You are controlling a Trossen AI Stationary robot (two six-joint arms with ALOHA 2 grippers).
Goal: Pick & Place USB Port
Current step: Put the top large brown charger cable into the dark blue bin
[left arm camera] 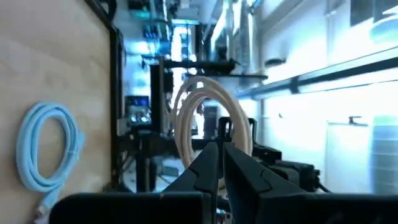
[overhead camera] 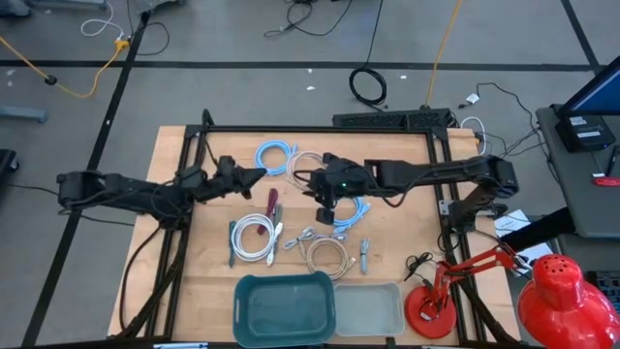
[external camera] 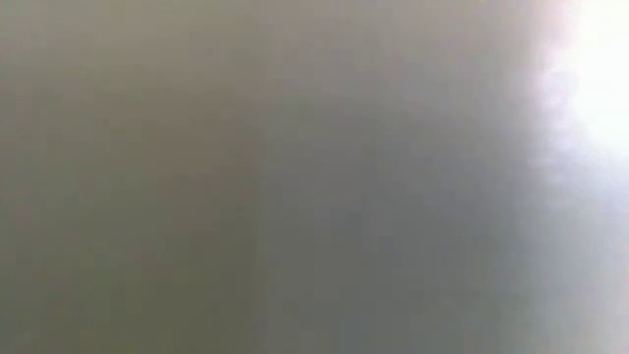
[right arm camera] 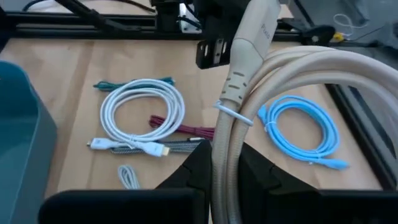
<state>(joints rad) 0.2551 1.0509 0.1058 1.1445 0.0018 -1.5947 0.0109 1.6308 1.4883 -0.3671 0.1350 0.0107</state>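
Note:
A beige coiled USB cable (right arm camera: 292,68), bound by a thin tie, is up off the wood table (overhead camera: 397,242) near the middle, with my right gripper (right arm camera: 225,163) shut on it. In the high view the coil (overhead camera: 306,165) sits just ahead of that gripper (overhead camera: 318,182). My left gripper (overhead camera: 260,174) hovers shut and empty a little to the coil's left. Its wrist view shows the shut fingers (left arm camera: 219,155) with the coil (left arm camera: 205,118) beyond them. The low view shows only a grey blur. My right gripper pinches the coil's bundled strands (right arm camera: 222,140) between its two fingers, just below the tie and the plug's strain relief (right arm camera: 249,43). The fingers come from the table's right, slanting down. The coil stands out ahead of them, clear of the table.
On the table lie a white cable coil (right arm camera: 146,112), two light-blue coils (overhead camera: 276,155) (overhead camera: 351,213), a maroon cable (right arm camera: 186,130), another beige coil (overhead camera: 329,254) and a small grey cable (overhead camera: 364,254). A teal bin (overhead camera: 284,308) and a clear bin (overhead camera: 368,308) stand at the near edge, with a red lamp (overhead camera: 431,308) to their right.

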